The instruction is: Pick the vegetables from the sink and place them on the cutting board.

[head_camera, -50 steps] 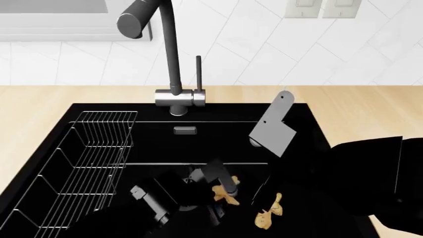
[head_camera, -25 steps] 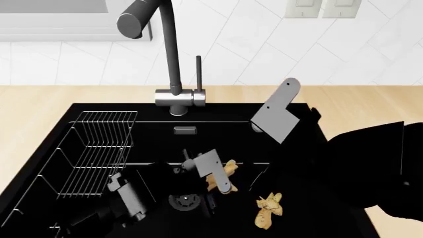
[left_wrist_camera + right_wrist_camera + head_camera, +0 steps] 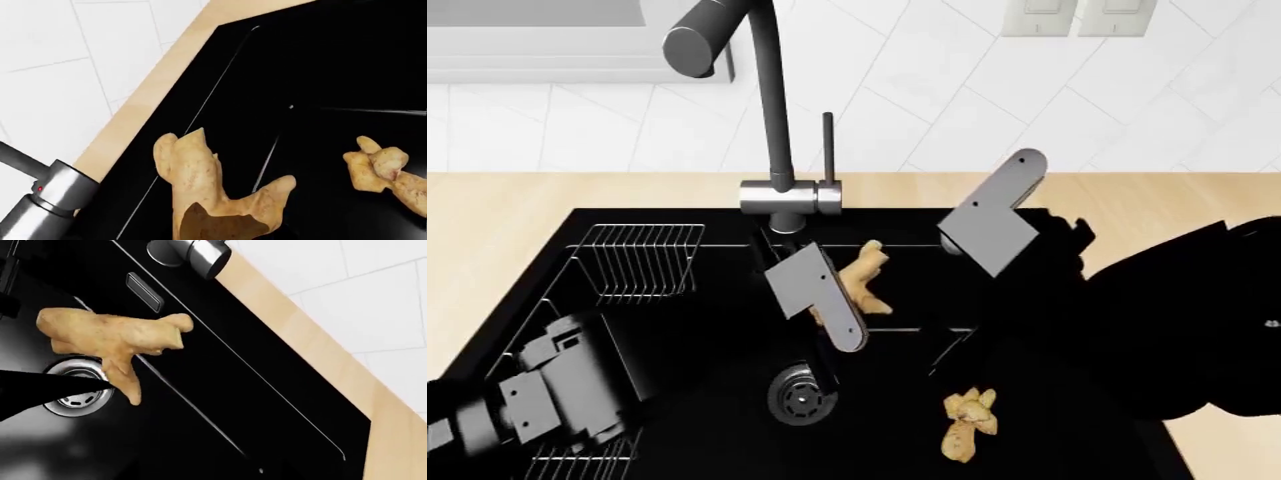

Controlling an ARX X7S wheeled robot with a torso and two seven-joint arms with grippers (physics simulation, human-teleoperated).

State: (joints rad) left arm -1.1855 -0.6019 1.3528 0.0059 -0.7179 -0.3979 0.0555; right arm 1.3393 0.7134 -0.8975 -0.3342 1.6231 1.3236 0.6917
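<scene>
My left gripper [image 3: 838,298] is shut on one of the vegetables, a knobbly tan root [image 3: 862,278], and holds it in the air over the black sink [image 3: 727,312], just in front of the faucet base. The left wrist view shows that root [image 3: 200,185] close up and none of the fingers. The other root [image 3: 972,425] lies on the sink floor right of the drain [image 3: 799,395]; the left wrist view has this root [image 3: 383,167] too. My right gripper [image 3: 1001,222] hovers over the middle of the sink's right part, its jaws unclear. The cutting board is out of view.
A tall dark faucet [image 3: 777,120] rises behind the sink. A wire rack [image 3: 641,262] sits in the sink's left part, with my left arm over it. Light wooden countertop [image 3: 507,220] runs round the sink. White tiled wall lies beyond.
My left gripper has risen from the sink floor toward the faucet with one root in it. The right gripper has moved slightly up and back. The other root has stayed put.
</scene>
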